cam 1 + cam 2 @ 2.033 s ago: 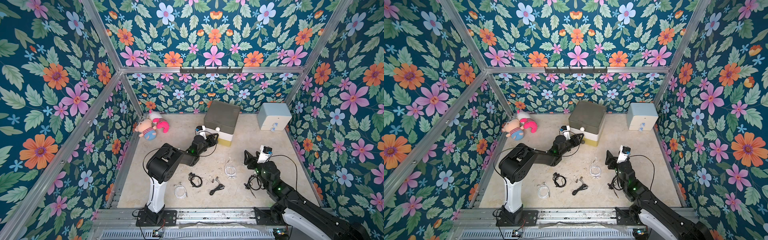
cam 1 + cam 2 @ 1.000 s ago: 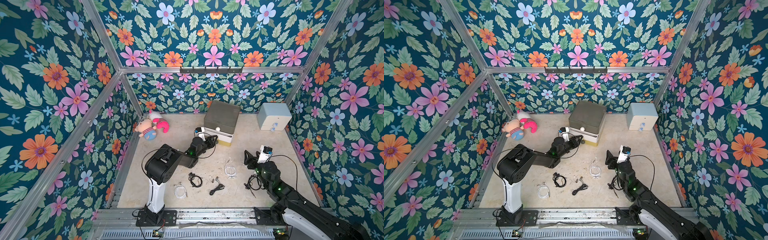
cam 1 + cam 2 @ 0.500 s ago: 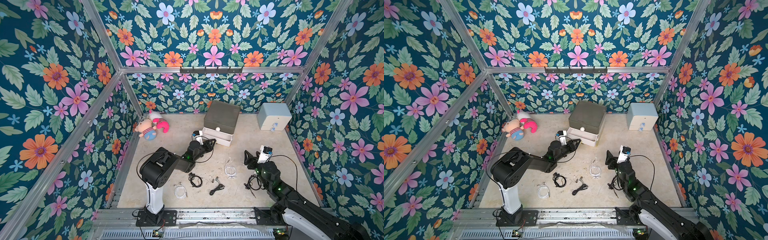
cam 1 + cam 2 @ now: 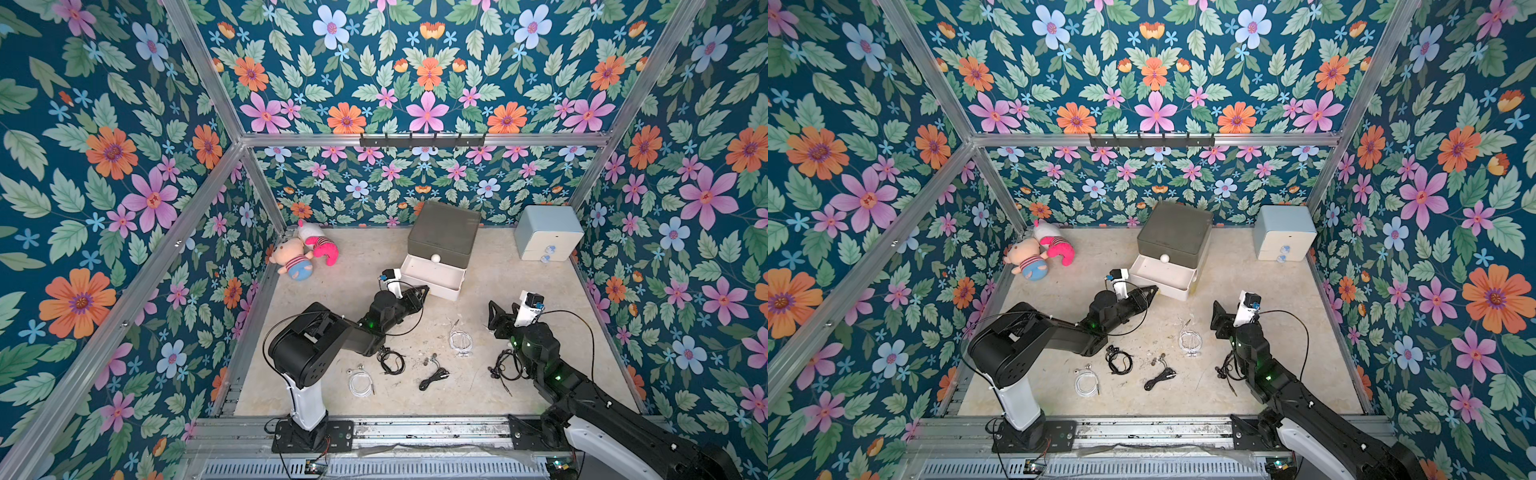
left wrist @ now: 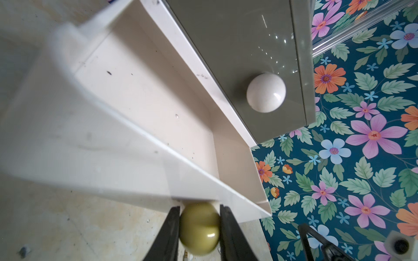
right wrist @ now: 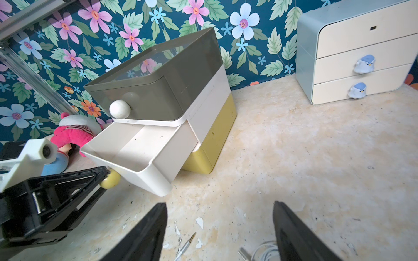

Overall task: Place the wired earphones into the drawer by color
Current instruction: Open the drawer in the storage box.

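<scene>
Low before the drawer (image 4: 442,235), outstretched left gripper (image 5: 199,209) clamps its knob (image 6: 111,179).

i find no text, label, brand or number i can read; a faint mark atop the drawer (image 4: 1173,230) is too small.

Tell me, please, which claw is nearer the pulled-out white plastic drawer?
Left. The left claw grips the yellowish ball knob on the front of the white drawer; the right claw hovers open, apart from it.
</scene>
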### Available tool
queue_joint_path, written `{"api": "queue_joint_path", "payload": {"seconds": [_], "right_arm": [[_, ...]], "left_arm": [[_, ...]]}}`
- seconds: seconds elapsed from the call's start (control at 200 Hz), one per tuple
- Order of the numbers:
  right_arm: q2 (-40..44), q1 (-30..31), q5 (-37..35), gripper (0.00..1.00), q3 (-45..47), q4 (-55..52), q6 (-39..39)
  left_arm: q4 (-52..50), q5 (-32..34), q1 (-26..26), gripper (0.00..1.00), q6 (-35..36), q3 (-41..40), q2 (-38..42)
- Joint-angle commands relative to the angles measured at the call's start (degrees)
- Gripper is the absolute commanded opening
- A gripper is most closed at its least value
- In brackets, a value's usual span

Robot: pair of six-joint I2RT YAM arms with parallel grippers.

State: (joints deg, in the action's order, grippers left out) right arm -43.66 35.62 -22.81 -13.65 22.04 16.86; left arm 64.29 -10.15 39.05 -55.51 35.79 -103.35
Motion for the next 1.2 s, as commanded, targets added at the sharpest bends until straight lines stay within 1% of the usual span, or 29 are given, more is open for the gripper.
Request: {"api": "queue_joint_path", "payload": {"seconds": [0.0, 0.445, 0.6, 0.725, 0.815, 1.0, 1.105, 1.195], "right_arm": [[-0.1, 0.1, -0.7, 0.78, 0.0, 0.8, -0.2], [0.3, 0.1, -0.5, 0.78, 0.1, 0.6, -0.2], [0.2, 0.1, -0.4, 0.78, 0.2, 0.7, -0.2], [0.1, 0.1, -0.4, 0.78, 0.2, 0.7, -0.2], [0.2, 0.1, -0.4, 0.78, 0.1, 0.7, -0.2], [-0.1, 0.1, -0.5, 0.78, 0.2, 0.8, -0.2], [-0.1, 0.1, -0.5, 0.78, 0.1, 0.8, -0.2], [-0.1, 0.0, -0.3, 0.78, 0.0, 0.6, -0.2]], "left_arm": [[2.5, 1.2, 0.5, 0.16, 0.0, -1.0, 1.2], [2.0, 3.6, 2.0, 0.16, 0.2, -5.9, 5.5], [1.5, 4.0, 2.3, 0.17, 0.5, -6.4, 6.1], [1.1, 4.0, 2.3, 0.27, 0.6, -6.5, 6.1], [0.6, 4.2, 2.3, 0.39, 0.7, -6.5, 6.2], [-1.4, 4.9, 2.3, 0.59, 1.3, -7.1, 7.8], [-3.9, 5.8, 2.3, 0.66, 2.1, -7.6, 9.8], [-6.6, 6.8, 2.3, 0.7, 3.0, -8.1, 12.1]]}}
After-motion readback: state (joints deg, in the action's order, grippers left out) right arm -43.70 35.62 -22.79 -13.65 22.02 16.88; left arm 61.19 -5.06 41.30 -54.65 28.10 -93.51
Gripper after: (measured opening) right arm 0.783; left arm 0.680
